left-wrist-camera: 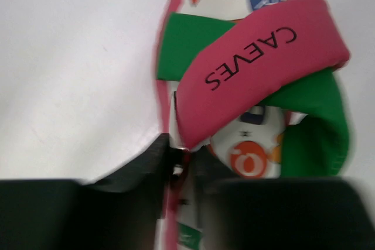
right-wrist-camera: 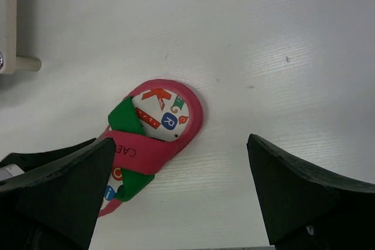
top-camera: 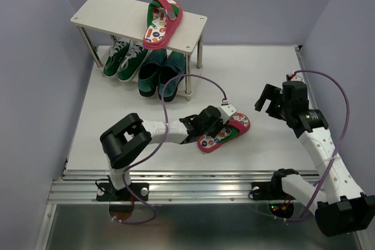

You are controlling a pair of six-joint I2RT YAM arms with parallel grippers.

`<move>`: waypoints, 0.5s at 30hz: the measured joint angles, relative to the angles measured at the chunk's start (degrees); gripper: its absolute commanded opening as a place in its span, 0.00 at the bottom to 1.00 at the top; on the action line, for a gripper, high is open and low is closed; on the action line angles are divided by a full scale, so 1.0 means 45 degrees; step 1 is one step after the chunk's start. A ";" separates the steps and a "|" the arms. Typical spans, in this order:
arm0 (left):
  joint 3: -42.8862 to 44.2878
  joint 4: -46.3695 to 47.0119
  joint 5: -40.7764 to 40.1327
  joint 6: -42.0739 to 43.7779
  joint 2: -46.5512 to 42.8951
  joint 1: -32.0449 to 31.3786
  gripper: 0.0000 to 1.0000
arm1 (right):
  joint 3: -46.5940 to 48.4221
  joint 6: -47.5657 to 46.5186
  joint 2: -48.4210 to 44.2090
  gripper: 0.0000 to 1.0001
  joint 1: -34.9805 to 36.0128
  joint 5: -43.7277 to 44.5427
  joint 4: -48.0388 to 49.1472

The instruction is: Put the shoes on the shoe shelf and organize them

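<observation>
The shoe shelf (top-camera: pixel 111 13) stands at the back left. One red flip-flop (top-camera: pixel 162 23) lies on its top board. The green sneakers (top-camera: pixel 123 58) and the dark green loafers (top-camera: pixel 157 73) stand side by side under that board. The second red flip-flop (top-camera: pixel 228 132) lies on the table in the middle. My left gripper (top-camera: pixel 218 122) is shut on its red rim beside the strap, as the left wrist view shows (left-wrist-camera: pixel 179 162) with the flip-flop (left-wrist-camera: pixel 263 57) ahead. My right gripper (top-camera: pixel 268 100) hangs open and empty to the right of it (right-wrist-camera: pixel 181 141), with the flip-flop (right-wrist-camera: pixel 155 139) below.
A shelf leg and board corner (right-wrist-camera: pixel 13 33) show at the top left of the right wrist view. The white table (top-camera: pixel 258 68) ends at a metal rail (top-camera: pixel 193 188) in front. Purple walls close in the left, back and right.
</observation>
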 measured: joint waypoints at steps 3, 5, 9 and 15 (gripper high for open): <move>0.0423 -0.0005 0.0126 0.0044 0.0325 0.0034 0.00 | 0.0000 0.0000 0.0000 1.00 0.0000 0.0005 -0.0005; 0.0656 -0.0160 0.0102 0.0029 0.0442 0.0015 0.00 | 0.0000 0.0000 0.0000 1.00 0.0000 0.0005 -0.0005; 0.0767 -0.0427 0.0058 -0.0019 0.0442 -0.0005 0.00 | 0.0000 0.0005 0.0000 1.00 0.0000 0.0005 -0.0005; 0.0724 -0.1783 -0.0350 -0.0423 -0.0738 -0.0005 0.00 | -0.0005 0.0010 -0.0049 1.00 0.0000 0.0107 -0.0010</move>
